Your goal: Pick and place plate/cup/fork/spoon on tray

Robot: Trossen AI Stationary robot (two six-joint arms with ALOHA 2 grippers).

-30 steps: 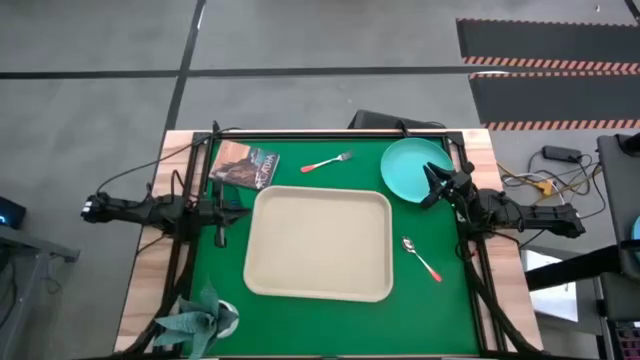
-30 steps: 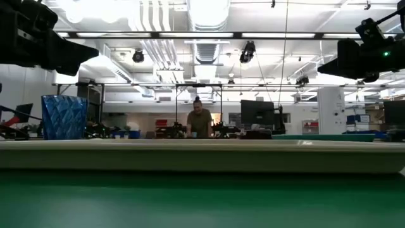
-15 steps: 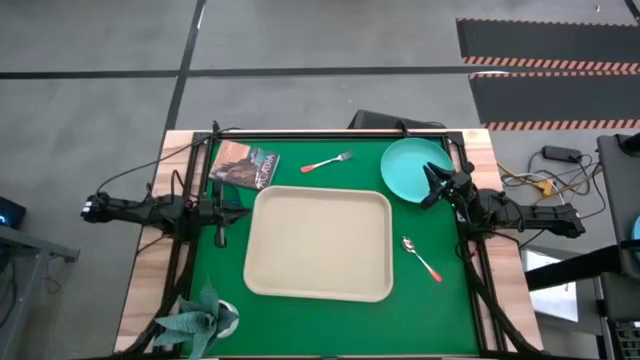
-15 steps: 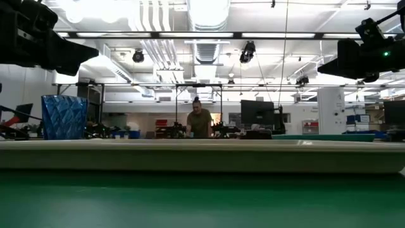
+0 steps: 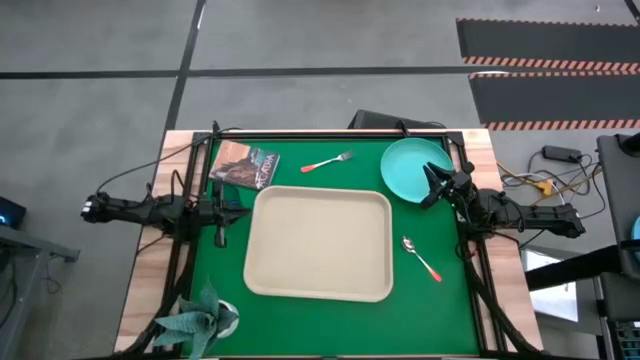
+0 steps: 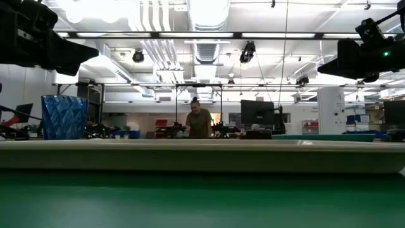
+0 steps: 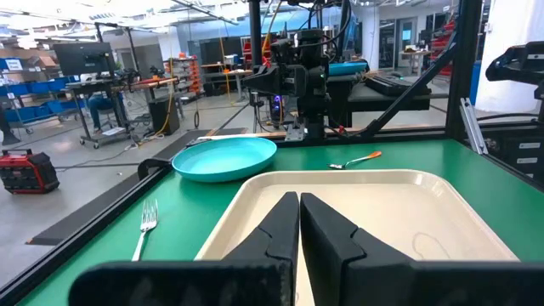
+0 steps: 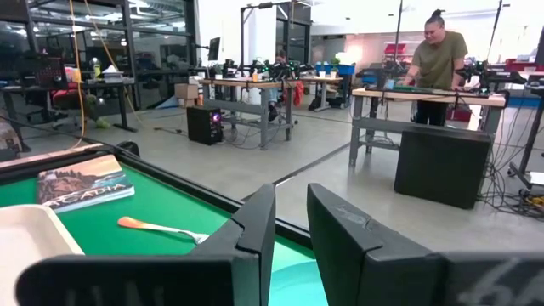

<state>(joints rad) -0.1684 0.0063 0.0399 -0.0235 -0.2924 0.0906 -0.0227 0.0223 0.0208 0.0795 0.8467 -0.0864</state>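
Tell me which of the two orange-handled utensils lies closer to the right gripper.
The spoon. It lies on the green mat between the tray and the right gripper; the fork sits farther off, beyond the tray beside the book.

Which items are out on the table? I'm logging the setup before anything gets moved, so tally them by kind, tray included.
plate: 1
cup: 1
fork: 1
spoon: 1
tray: 1
book: 1
potted plant: 1
Total: 7
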